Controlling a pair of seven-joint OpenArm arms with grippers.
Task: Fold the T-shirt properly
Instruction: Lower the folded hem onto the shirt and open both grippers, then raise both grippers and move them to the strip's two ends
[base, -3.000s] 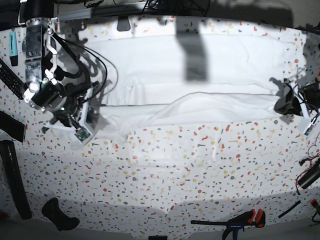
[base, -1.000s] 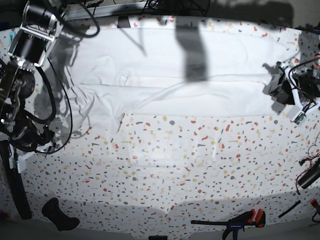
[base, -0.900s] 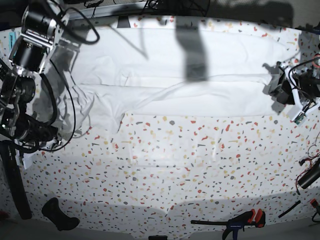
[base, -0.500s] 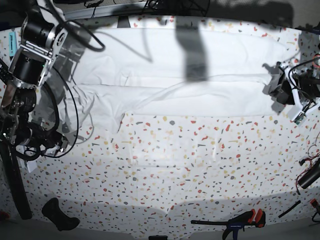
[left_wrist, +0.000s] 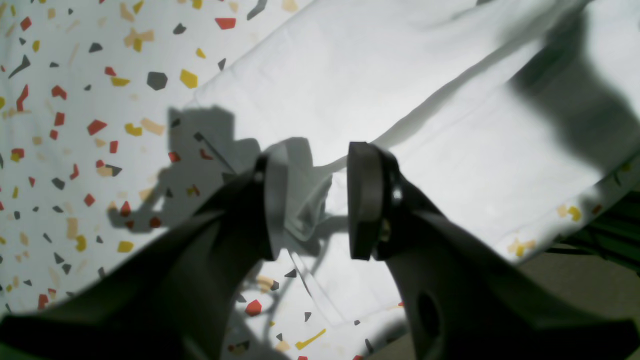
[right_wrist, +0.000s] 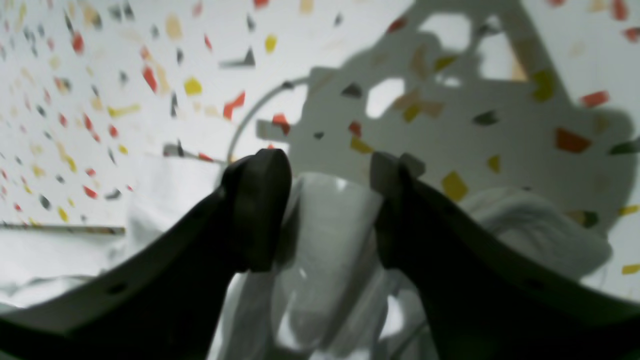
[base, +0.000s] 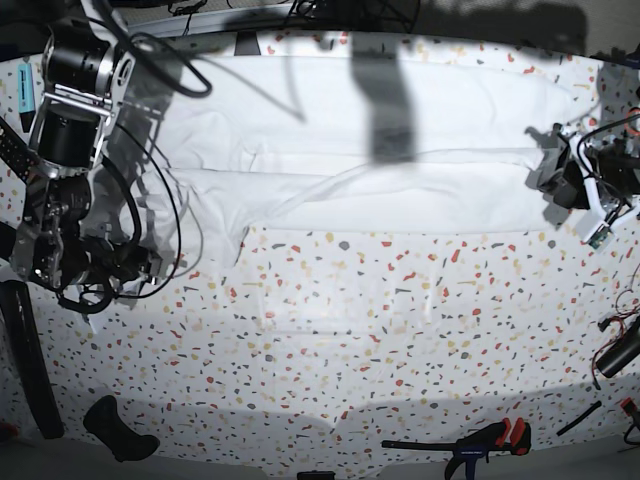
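Where our left gripper (left_wrist: 316, 200) hung over the cloth, its two pads stood narrowly apart with nothing pinched between them, so we judged that hand to be holding nothing, the T-shirt lying loose below it; the right gripper (right_wrist: 330, 210) had a rounded bunch of white fabric between its fingers (right_wrist: 260, 200), though that view was blurred and we could not tell how firmly it was clamped. Outward from the left gripper, the shirt ran in flat layers with a long fold line across it, and bare terrazzo tabletop (left_wrist: 75, 100) showed just beside its edge. In the base view the T-shirt (base: 400, 130) lay spread along the far side of the tabletop (base: 350, 330), folded lengthwise, with our left gripper (base: 562, 185) at its one end and our right gripper (base: 105, 265) low at the other, where the cloth was rumpled and dragged down toward the near side. We judged the fabric light, limp and prone to sag or wrinkle between holds, not fragile but quick to slip from a shallow pinch; taking it at the hem corners and seams, both layers together and kept taut between the two hands, seemed the surest way
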